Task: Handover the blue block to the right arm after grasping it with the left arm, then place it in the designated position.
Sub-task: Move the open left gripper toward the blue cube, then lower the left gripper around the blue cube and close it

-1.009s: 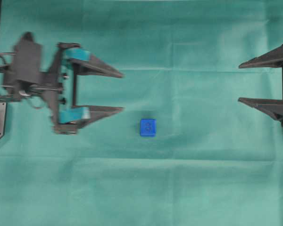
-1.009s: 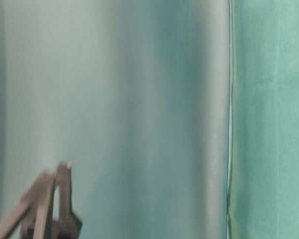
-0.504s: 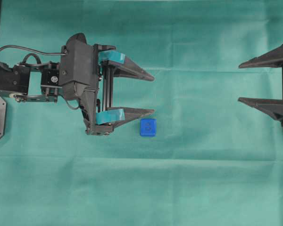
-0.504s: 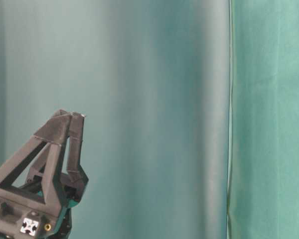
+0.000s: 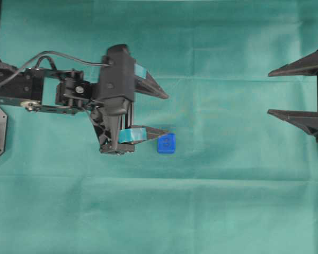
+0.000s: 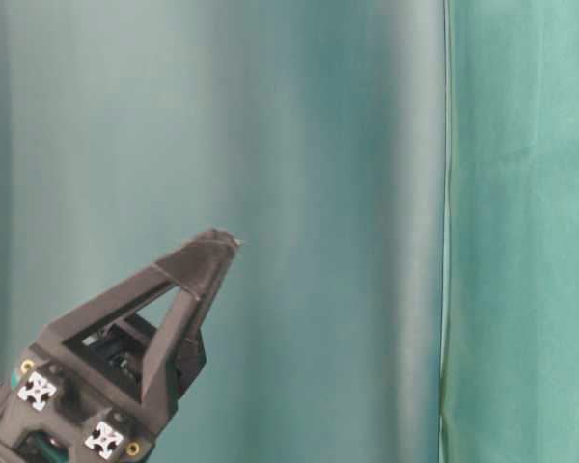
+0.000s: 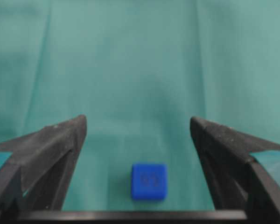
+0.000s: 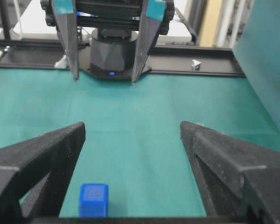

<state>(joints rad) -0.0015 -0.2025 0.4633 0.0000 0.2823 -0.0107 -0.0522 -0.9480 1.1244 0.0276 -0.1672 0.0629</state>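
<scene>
The blue block [image 5: 166, 143] lies on the green cloth near the middle, free of both grippers. My left gripper [image 5: 167, 112], with teal pads, hangs open and tilted just left of it; its lower fingertip reaches the block's upper left corner. In the left wrist view the blue block [image 7: 149, 181] sits low between the wide-open fingers of the left gripper [image 7: 137, 120]. My right gripper [image 5: 269, 93] stands open at the right edge, far from the block. From the right wrist the block [image 8: 94, 199] shows by the left finger. The designated position does not show.
Green cloth [image 5: 212, 201] covers the whole table. A black frame rail [image 8: 186, 58] and the left arm's base [image 8: 112, 56] stand at the far end in the right wrist view. A draped green curtain [image 6: 299, 193] fills most of the table-level view.
The left arm has swung right toward the block and pitched its open gripper downward, so the lower fingertip is now beside the block. The block and the right arm have not moved.
</scene>
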